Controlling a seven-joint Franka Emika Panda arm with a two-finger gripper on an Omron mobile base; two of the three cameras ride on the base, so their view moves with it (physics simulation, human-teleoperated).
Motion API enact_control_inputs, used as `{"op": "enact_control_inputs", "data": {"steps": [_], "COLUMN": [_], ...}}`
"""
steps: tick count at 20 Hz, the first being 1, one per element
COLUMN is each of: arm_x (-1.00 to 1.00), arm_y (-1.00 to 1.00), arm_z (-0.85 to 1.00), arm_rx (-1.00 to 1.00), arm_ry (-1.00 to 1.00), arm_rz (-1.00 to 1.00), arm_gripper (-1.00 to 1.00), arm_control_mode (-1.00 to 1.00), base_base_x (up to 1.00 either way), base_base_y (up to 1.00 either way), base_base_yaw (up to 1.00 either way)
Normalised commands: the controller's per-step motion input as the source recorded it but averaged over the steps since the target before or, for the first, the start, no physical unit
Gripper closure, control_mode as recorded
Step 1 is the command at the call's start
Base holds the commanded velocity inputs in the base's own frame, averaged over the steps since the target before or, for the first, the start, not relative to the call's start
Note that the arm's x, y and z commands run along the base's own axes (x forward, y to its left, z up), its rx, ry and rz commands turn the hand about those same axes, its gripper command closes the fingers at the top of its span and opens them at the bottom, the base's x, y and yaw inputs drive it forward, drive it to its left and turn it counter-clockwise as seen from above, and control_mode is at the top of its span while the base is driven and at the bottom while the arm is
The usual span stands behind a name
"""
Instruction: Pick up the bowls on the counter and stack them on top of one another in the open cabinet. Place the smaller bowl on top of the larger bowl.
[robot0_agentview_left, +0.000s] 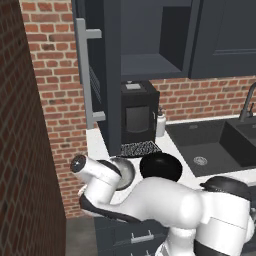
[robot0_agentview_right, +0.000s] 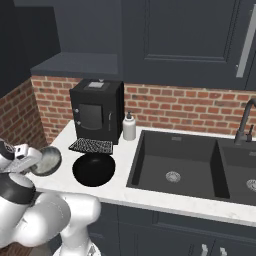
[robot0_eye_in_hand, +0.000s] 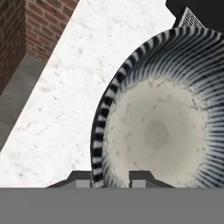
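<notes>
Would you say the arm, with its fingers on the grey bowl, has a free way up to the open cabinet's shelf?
Probably yes: the smaller bowl is pinched at its rim, and the open cabinet shelf looks bare, door swung aside.

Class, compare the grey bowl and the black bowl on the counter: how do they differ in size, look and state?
Size: the grey bowl is clearly smaller than the black bowl. Look: the grey bowl has a pale speckled inside and a striped rim; the black bowl is glossy and dark all over. State: the pincer is shut on the grey bowl's rim, holding it tilted; the black bowl sits untouched on the counter. Both are round.
</notes>
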Motion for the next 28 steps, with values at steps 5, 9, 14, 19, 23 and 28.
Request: {"op": "enact_control_inputs", "data": {"steps": [5, 9, 14, 19, 23, 28], "arm_x": [-0.4, -0.33, -0.05, 0.0, 0.09, 0.16], "arm_y": [-0.2, -0.61, -0.71, -0.69, -0.75, -0.25], "arm_z": [0.58, 0.63, 0.78, 0.87, 0.54, -0.09], "arm_rx": [0.0, 0.0, 0.0, 0.03, 0.12, 0.02], "arm_ry": [-0.38, -0.32, -0.08, 0.17, 0.52, 0.36], "arm_rz": [0.07, 0.05, 0.0, 0.0, -0.03, -0.03], "arm_gripper": [1.0, 1.0, 1.0, 1.0, 1.0, 1.0], "arm_control_mode": [-1.0, -1.0, -1.0, -1.0, -1.0, -1.0], "base_base_x": [0.0, 0.0, 0.0, 0.0, 0.0, 0.0], "base_base_y": [0.0, 0.0, 0.0, 0.0, 0.0, 0.0], "base_base_yaw": [0.0, 0.0, 0.0, 0.0, 0.0, 0.0]}}
